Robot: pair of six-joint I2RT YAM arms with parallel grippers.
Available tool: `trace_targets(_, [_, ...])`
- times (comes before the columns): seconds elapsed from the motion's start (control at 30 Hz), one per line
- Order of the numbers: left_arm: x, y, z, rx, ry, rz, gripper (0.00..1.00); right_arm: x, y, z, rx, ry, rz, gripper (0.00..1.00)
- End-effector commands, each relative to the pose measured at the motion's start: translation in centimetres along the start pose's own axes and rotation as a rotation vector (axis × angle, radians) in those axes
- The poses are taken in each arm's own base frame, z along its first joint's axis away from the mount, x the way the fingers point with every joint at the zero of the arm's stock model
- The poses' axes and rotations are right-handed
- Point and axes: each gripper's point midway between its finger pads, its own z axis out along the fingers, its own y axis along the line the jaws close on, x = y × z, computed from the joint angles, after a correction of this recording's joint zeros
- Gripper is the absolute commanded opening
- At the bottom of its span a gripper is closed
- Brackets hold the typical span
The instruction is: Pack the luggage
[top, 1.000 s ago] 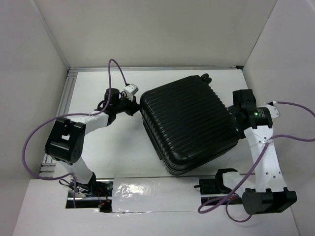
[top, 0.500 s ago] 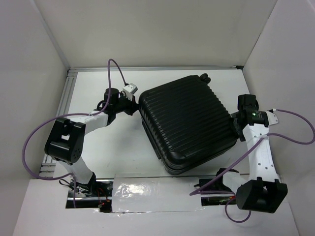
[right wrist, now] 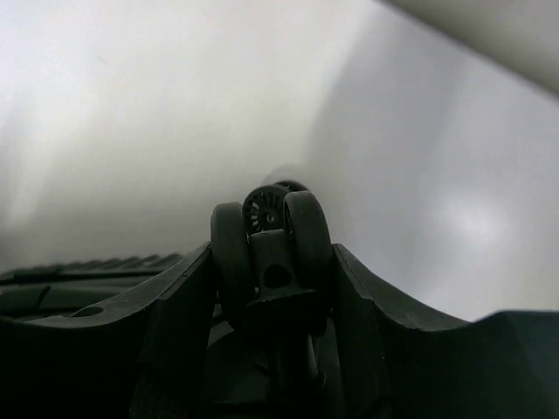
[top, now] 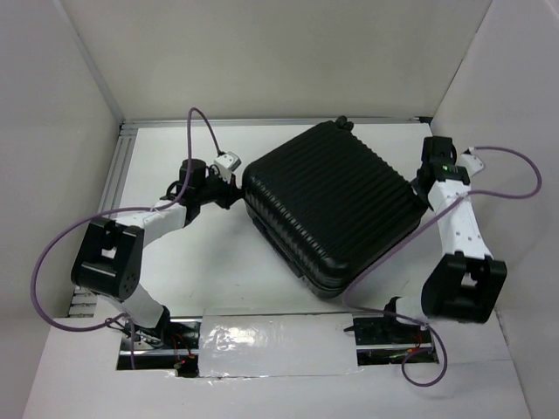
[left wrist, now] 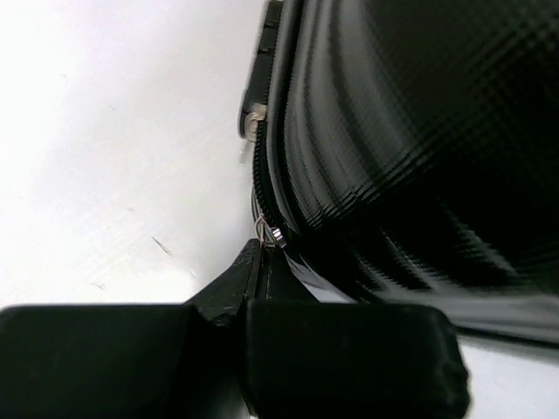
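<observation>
Luggage (top: pixel 327 214) lies closed, skewed, mid-table (top: pixel 175 262). Left gripper (left wrist: pixel 251 272) at its 9 o'clock pinches the zipper pull (left wrist: pixel 238 281), probably to run it. Right gripper (right wrist: pixel 271 249) at 3 o'clock straddles a wheel (right wrist: pixel 272 223), likely turning the luggage; grip unclear.

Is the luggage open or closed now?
Closed: the luggage lies flat, ribbed shell up, both halves together, no lining showing. Whether the zipper is fully drawn cannot be told.
</observation>
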Motion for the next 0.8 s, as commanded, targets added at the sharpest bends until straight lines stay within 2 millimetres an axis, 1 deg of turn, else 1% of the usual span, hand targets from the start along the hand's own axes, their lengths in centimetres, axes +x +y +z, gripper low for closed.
trace_targets(0.0, [-6.6, -6.7, -1.6, 0.207, -0.204, 0.185, 0.0, -4.7, 7.4, 1.7, -0.205, -0.133, -0.115, 0.3])
trace_targets(0.03, [-6.3, -8.0, -1.7, 0.233, -0.194, 0.19, 0.0, -4.6, 8.6, 3.4, -0.221, -0.115, -0.16, 0.32])
trace_targets(0.07, [-5.6, -8.6, -1.8, 0.246, -0.177, 0.201, 0.0, -5.4, 9.9, 3.9, -0.243, -0.133, -0.196, 0.33])
trace_targets(0.1, [-6.0, -9.5, -2.3, 0.258, -0.186, 0.228, 0.0, -8.2, 11.8, 3.1, -0.274, -0.189, -0.224, 0.36])
trace_targets(0.13, [-5.1, -10.2, -2.6, 0.273, -0.159, 0.227, 0.0, -9.0, 13.1, 3.2, -0.296, -0.199, -0.257, 0.46])
trace_targets(0.17, [-4.8, -11.3, -2.8, 0.296, -0.151, 0.232, 0.0, -8.4, 14.7, 4.8, -0.315, -0.159, -0.297, 0.51])
trace_targets(0.2, [-4.2, -11.8, -3.0, 0.306, -0.139, 0.23, 0.0, -11.0, 16.5, 3.1, -0.356, -0.196, -0.313, 0.58])
trace_targets(0.23, [-4.5, -12.0, -3.6, 0.305, -0.154, 0.237, 0.0, -11.6, 17.7, 2.7, -0.394, -0.194, -0.343, 0.64])
trace_targets(0.27, [-3.8, -12.5, -3.8, 0.316, -0.139, 0.234, 0.0, -10.9, 19.3, 2.9, -0.431, -0.17, -0.377, 0.75])
trace_targets(0.3, [-3.5, -12.6, -4.0, 0.317, -0.134, 0.231, 0.0, -11.3, 20.4, 1.9, -0.463, -0.18, -0.397, 0.81])
trace_targets(0.33, [-3.5, -12.7, -4.3, 0.316, -0.138, 0.233, 0.0, -12.7, 21.9, -0.2, -0.517, -0.222, -0.435, 0.85])
trace_targets(0.37, [-3.4, -13.2, -4.8, 0.326, -0.138, 0.237, 0.0, -12.1, 23.3, -1.6, -0.559, -0.227, -0.462, 0.88])
trace_targets(0.4, [-2.8, -13.3, -5.0, 0.327, -0.124, 0.23, 0.0, -12.1, 24.3, -2.3, -0.58, -0.238, -0.466, 0.93])
trace_targets(0.43, [-2.7, -13.3, -5.2, 0.327, -0.127, 0.24, 0.0, -13.1, 24.9, -4.1, -0.601, -0.274, -0.456, 0.94])
trace_targets(0.47, [-2.1, -13.4, -5.3, 0.328, -0.114, 0.233, 0.0, -12.4, 25.8, -4.9, -0.615, -0.275, -0.469, 0.94])
trace_targets(0.5, [-2.4, -13.4, -5.6, 0.327, -0.124, 0.239, 0.0, -12.6, 26.4, -5.9, -0.636, -0.289, -0.468, 0.96])
trace_targets(0.53, [-1.7, -13.4, -5.6, 0.328, -0.108, 0.239, 0.0, -12.7, 27.2, -6.9, -0.659, -0.309, -0.475, 0.98])
trace_targets(0.57, [-1.7, -13.3, -5.6, 0.327, -0.11, 0.249, 0.0, -12.6, 27.7, -7.7, -0.667, -0.32, -0.477, 0.98])
trace_targets(0.6, [-1.2, -13.5, -5.6, 0.34, -0.101, 0.245, 0.0, -11.1, 29.0, -8.3, -0.706, -0.312, -0.509, 1.0])
trace_targets(0.67, [-0.7, -13.8, -5.7, 0.361, -0.086, 0.254, 0.0, -9.3, 30.9, -8.8, -0.752, -0.323, -0.559, 1.0])
trace_targets(0.7, [-0.6, -14.2, -5.7, 0.371, -0.084, 0.258, 0.0, -6.8, 32.6, -9.2, -0.788, -0.296, -0.595, 1.0])
trace_targets(0.73, [-0.2, -14.2, -5.7, 0.372, -0.076, 0.253, 0.0, -5.3, 33.5, -9.2, -0.8, -0.288, -0.629, 1.0])
trace_targets(0.77, [-0.4, -14.6, -5.7, 0.382, -0.087, 0.272, 0.0, -4.7, 34.4, -9.5, -0.802, -0.3, -0.633, 1.0])
